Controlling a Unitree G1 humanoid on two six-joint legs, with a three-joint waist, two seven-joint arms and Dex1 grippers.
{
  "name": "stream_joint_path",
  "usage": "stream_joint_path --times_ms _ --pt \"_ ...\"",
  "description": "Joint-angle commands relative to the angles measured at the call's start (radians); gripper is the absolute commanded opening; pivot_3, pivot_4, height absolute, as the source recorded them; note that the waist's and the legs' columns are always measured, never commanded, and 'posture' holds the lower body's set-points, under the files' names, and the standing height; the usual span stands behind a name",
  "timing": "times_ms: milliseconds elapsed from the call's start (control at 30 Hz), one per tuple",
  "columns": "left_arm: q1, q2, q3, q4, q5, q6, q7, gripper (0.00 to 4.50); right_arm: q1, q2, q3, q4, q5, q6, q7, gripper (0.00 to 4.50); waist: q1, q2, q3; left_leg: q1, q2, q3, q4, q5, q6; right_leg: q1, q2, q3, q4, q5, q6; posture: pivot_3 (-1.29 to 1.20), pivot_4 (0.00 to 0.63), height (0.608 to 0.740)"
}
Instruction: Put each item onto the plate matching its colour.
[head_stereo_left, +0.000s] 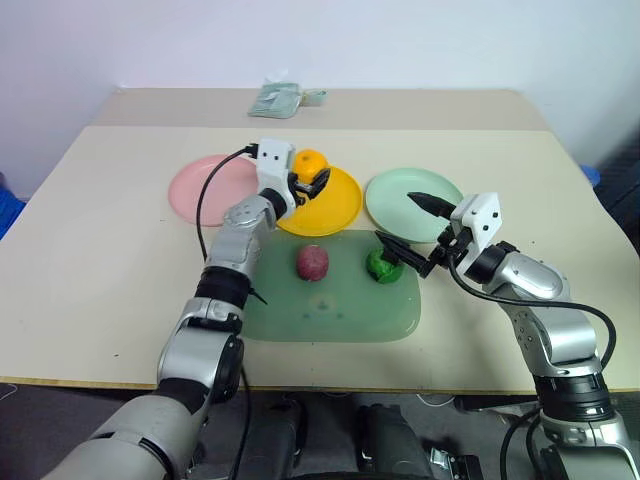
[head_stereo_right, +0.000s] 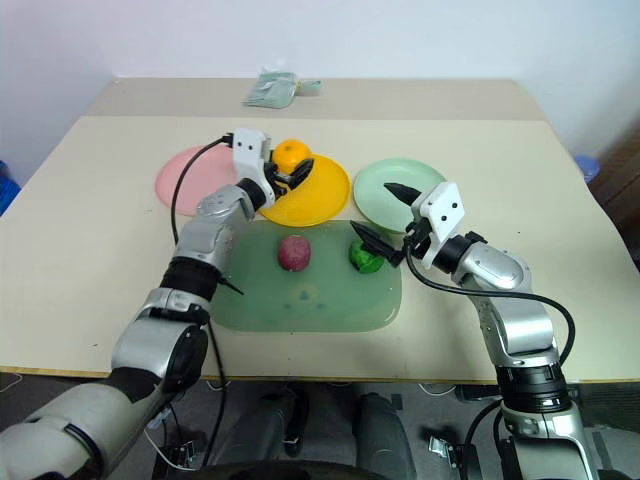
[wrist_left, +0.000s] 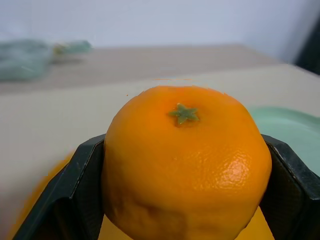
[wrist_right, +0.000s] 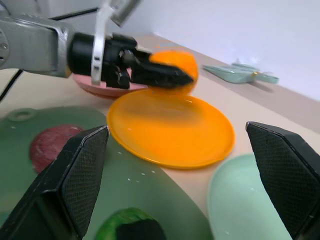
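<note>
Over the table (head_stereo_left: 90, 210), left end effector (head_stereo_left: 311, 184) clamps the orange fruit (head_stereo_left: 308, 162) above the yellow-orange plate (head_stereo_left: 335, 208); right end effector (head_stereo_left: 415, 232) gapes empty.

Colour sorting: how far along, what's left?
Nothing is placed yet: the pink plate, yellow-orange plate and mint green plate are all bare. In hand: the left claw grips the orange, held above the yellow-orange plate's far edge. Left: the red-purple lump and green ball sit on the green mat; the right claw is open above the ball.
</note>
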Motion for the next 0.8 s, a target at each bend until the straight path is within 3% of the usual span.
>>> stream_joint_path --times_ms 33,100,133,333,600,800 --pt "-0.044 0.004 -0.008 0.068 0.036 -0.045 0.004 3.35 -0.019 0.015 -0.007 -0.049 -0.003 -0.001 -0.028 4.5 -0.001 0.0 0.0 0.0 0.0 0.0 0.0 0.0 0.0 0.0 0.0 0.0 0.0 0.0 0.0 0.0 0.15 0.74" --pt "-0.049 0.006 -0.013 0.081 0.046 -0.051 0.002 4.39 -0.014 0.015 -0.011 -0.06 -0.001 0.004 -0.035 4.5 0.0 0.0 0.0 0.0 0.0 0.0 0.002 0.0 0.0 0.0 0.0 0.0 0.001 0.0 0.0 0.0 0.15 0.74" --pt "-0.049 0.007 -0.015 0.084 0.052 -0.053 0.003 4.48 -0.011 0.016 -0.013 -0.065 0.0 0.006 -0.039 4.5 0.001 0.0 0.0 0.0 0.0 0.0 0.002 0.0 0.0 0.001 0.0 0.0 0.001 0.0 0.0 0.0 0.15 0.74" --pt "-0.019 0.013 -0.017 0.024 0.08 -0.09 0.03 4.48 0.013 0.012 -0.025 -0.086 0.006 0.014 -0.053 4.5 0.009 0.0 0.0 0.0 0.0 0.0 0.002 0.0 0.0 0.001 0.0 0.0 0.001 0.0 0.0 0.0 0.15 0.74" --pt "0.204 0.056 -0.009 -0.451 -0.077 0.051 -0.183 4.48 0.049 0.003 -0.047 -0.117 0.019 0.029 -0.065 4.5 0.005 0.0 0.0 0.0 0.0 0.0 0.002 0.0 0.0 0.0 -0.001 0.001 0.001 0.0 0.0 0.0 0.15 0.74" --pt "0.413 0.219 -0.014 -0.816 -0.263 0.267 -0.403 4.48 0.098 0.001 -0.069 -0.153 0.029 0.045 -0.074 4.5 -0.014 0.001 0.0 0.0 0.001 0.0 0.002 0.0 0.0 0.001 0.0 0.001 0.001 0.001 -0.001 0.0 0.15 0.74"
